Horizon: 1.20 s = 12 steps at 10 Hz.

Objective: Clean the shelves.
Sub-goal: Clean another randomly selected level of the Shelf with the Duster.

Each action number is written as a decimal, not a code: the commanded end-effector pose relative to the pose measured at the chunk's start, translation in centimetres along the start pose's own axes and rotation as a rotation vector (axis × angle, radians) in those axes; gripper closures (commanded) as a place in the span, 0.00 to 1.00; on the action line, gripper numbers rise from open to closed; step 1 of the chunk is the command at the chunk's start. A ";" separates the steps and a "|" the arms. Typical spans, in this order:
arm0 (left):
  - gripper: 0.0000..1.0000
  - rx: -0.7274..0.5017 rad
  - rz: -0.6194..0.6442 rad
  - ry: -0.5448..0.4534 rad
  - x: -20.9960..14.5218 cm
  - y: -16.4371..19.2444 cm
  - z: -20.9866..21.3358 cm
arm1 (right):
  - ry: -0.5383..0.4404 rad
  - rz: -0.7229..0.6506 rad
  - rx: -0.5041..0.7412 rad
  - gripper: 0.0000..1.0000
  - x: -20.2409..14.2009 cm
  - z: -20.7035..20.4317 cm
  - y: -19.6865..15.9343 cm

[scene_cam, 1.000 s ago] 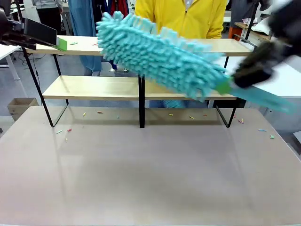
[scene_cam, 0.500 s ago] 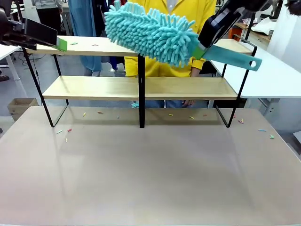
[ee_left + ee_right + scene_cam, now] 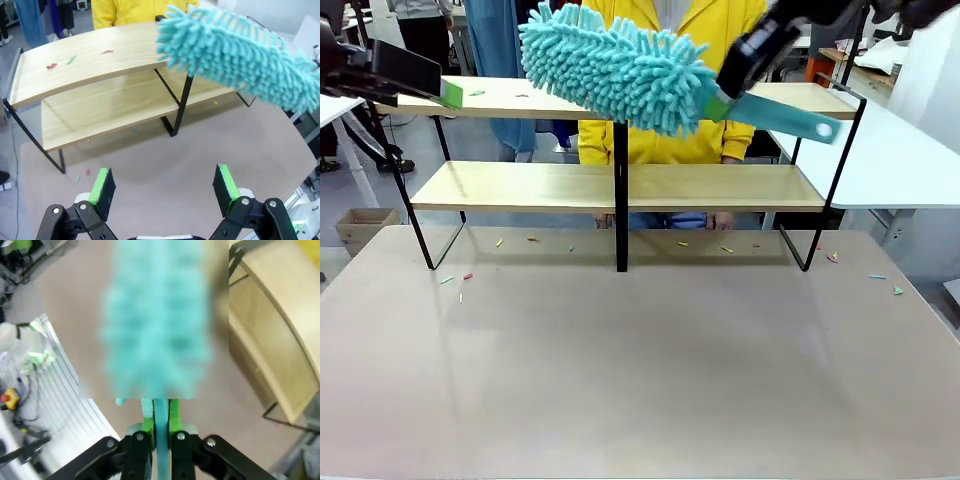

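Right gripper point(image 3: 156, 416): clamped on fluffy turquoise microfibre duster point(image 3: 615, 65).
Left gripper point(image 3: 165, 186): apart, empty.
Tip: drag flat along top of black-framed wooden shelves point(image 3: 520, 185).

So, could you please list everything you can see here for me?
table: one, beige, nearest.
shelves: one two-tier rack, light wood in black frame, far side of the table.
duster: one, teal, fluffy, over the upper board.
scraps: several, mixed colours, on the table and the upper board.
box: one, brown cardboard, floor at left.
side table: one, white, at right.
person: one, yellow top, behind the shelves.
left hand: one, black with green pads, open, by the upper board's left end.
right hand: one, black, shut on the duster's handle.
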<state>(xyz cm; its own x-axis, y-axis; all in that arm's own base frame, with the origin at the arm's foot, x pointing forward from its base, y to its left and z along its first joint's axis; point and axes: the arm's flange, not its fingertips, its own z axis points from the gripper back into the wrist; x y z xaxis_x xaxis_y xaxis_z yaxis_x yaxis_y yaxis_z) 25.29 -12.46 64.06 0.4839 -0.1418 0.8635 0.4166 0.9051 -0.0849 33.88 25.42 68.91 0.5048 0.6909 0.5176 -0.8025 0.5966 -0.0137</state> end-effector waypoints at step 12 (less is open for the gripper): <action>0.00 0.003 0.002 -0.002 0.1 0.0 0.0 | 0.129 -0.204 -0.063 1.00 23.1 -13.8 -7.0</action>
<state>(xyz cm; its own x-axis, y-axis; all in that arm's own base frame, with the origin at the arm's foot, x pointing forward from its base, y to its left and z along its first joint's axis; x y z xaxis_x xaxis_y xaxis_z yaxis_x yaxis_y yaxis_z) 25.28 -12.46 64.07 0.4837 -0.1416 0.8637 0.4168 0.9050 -0.0850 53.95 40.92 67.42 0.6824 0.6121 0.3996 -0.6671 0.7450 -0.0020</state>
